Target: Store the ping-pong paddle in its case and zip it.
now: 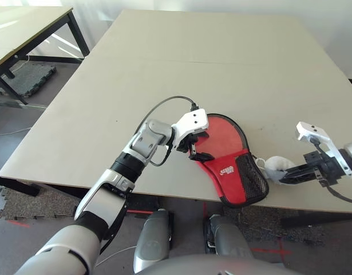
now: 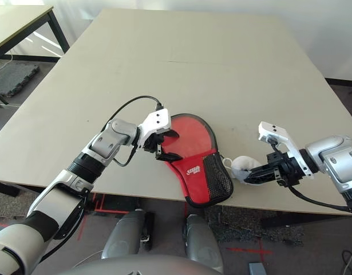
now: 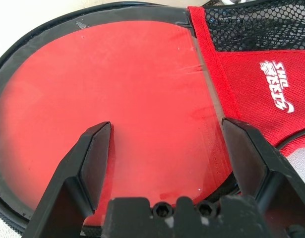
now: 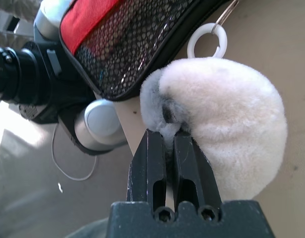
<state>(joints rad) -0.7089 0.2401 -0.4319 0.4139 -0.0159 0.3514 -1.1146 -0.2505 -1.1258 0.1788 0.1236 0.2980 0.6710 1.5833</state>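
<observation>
Left gripper [image 3: 167, 121]: fingers spread wide, nothing gripped. One finger is over the paddle's red face [image 3: 117, 94]; the other is by the seam where the face meets the red front panel of the case [image 3: 264, 89]. Cannot tell whether either finger touches.

Right gripper [image 4: 164, 133]: fingers closed, pinching the grey tuft of a pale plush lump [image 4: 226, 119].

Case and paddle lie between the grippers, just beside the left one. The red face sits within the case's black rim; its lower part meets the panel. Zipper state: cannot tell.

Obstacles: the plush lump is between the right gripper and the mesh pocket [image 2: 218, 176], close against the case. A black cable [image 1: 164, 103] loops over the table from the left gripper's wrist.

View notes: the left wrist view gives the white logo [image 3: 277, 87] and pale scuffs on the grey border around the face. The right wrist view resolves a white ring [image 4: 208, 39] and thin cord beyond the fingertips, at the plush lump.

Edges and room: the mesh end reaches the front edge of the table [image 1: 164, 74], nearer the robot than both grippers. Bare tabletop runs far out beyond both. A second table [image 1: 27, 26] stands well apart, past the left gripper's outer side.
</observation>
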